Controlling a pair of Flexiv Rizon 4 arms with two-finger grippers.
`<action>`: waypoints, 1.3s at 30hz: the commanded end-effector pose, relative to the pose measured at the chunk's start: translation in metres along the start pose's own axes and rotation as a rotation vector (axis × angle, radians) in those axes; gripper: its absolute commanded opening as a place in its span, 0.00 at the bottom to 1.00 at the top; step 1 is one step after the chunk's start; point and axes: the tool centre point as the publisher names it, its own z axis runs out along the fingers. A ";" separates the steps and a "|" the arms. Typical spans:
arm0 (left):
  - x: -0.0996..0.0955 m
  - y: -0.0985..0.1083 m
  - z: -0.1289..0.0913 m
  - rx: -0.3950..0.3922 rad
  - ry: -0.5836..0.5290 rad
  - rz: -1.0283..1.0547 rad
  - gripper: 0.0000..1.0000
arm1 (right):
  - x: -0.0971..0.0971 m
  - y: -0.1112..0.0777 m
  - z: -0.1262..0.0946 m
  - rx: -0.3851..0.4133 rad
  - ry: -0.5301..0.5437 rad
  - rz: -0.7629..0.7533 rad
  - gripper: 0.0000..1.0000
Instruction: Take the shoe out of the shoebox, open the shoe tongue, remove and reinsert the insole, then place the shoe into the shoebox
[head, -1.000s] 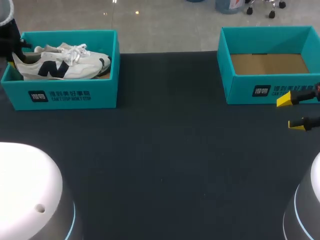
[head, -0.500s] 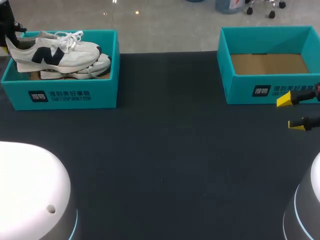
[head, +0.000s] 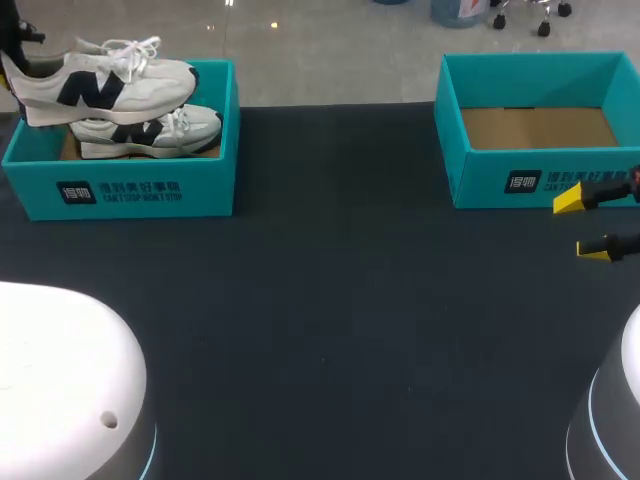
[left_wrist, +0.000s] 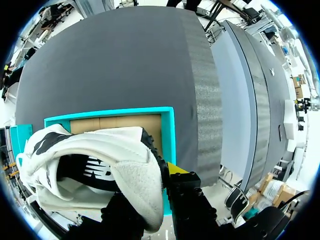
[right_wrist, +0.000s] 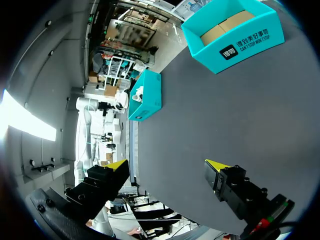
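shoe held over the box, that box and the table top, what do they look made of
Shoe: white matte fabric with dark panels and a fuzzy heel, probably textile and suede. Box: smooth teal card, plain brown cardboard floor. Table: dark matte covering whose edge looks grainy and foam-like in the left wrist view, likely a mat.

White shoe above left shoebox

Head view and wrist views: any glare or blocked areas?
Head view: the table is evenly lit with no glare on it; the left arm's white base covers its near corner. Left wrist view: the shoe held in the left hand sits right at the lens and hides most of the shoebox. Right wrist view: the right hand is open and unobstructed, over evenly lit table.
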 end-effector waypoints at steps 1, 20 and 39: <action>0.000 0.003 -0.002 0.006 0.002 0.001 0.00 | 0.000 -0.001 0.000 -0.002 -0.003 0.001 1.00; -0.023 -0.031 -0.027 -0.043 0.024 -0.060 0.00 | 0.000 -0.001 0.000 -0.002 -0.003 0.001 1.00; -0.084 -0.082 -0.062 -0.046 0.031 -0.088 0.00 | 0.000 -0.001 0.000 -0.002 -0.003 0.001 1.00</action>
